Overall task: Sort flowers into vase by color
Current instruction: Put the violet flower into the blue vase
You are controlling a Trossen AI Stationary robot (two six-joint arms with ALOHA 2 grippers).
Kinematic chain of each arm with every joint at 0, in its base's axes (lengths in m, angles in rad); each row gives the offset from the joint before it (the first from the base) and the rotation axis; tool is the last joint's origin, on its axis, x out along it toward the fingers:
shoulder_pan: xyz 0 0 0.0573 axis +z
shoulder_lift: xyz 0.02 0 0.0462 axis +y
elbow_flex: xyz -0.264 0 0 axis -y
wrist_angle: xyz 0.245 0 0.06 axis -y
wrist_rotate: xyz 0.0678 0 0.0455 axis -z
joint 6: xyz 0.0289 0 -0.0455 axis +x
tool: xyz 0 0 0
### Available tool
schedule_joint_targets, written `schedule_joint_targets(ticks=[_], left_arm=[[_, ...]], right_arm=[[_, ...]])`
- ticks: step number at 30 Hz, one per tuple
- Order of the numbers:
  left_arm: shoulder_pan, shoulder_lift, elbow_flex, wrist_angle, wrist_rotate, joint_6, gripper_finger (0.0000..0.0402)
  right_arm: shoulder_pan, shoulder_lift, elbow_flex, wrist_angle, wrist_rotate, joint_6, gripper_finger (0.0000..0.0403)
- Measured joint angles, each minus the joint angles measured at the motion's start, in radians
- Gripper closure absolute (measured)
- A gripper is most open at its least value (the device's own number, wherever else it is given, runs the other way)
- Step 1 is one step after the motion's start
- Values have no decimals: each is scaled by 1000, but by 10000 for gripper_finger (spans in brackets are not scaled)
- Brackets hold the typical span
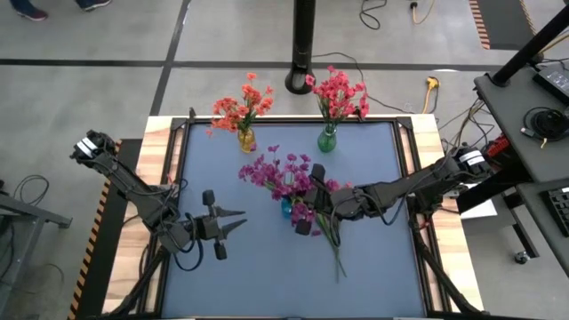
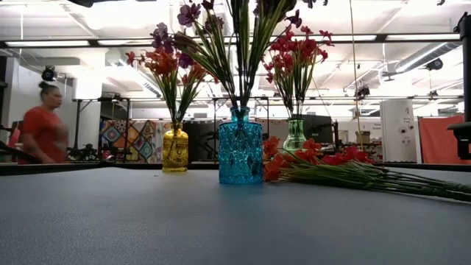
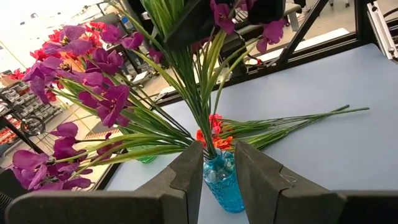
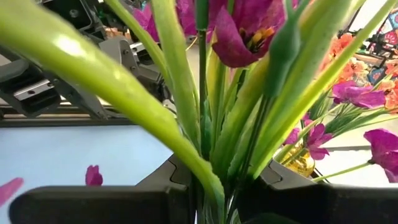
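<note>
Purple artificial flowers (image 1: 277, 174) stand in the blue glass vase (image 1: 287, 208), their stems pinched by the right gripper (image 1: 311, 197) above it. Left gripper (image 1: 238, 221), fingers narrowly parted, waits beside, over grey tabletop (image 1: 267, 276); a person (image 2: 42, 134) passes behind.

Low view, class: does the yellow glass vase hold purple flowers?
No. The yellow glass vase holds orange flowers; the purple flowers stand in the blue glass vase.

Two vases (image 1: 246, 140) stand behind the middle vase (image 1: 287, 208).
</note>
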Motion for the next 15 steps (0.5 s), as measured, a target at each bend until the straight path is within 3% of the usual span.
schedule_joint_targets(ticks=[15], left_arm=[[0, 0, 0, 0, -11, 0, 325]], right_arm=[[-9, 0, -13, 1, 0, 27, 335]])
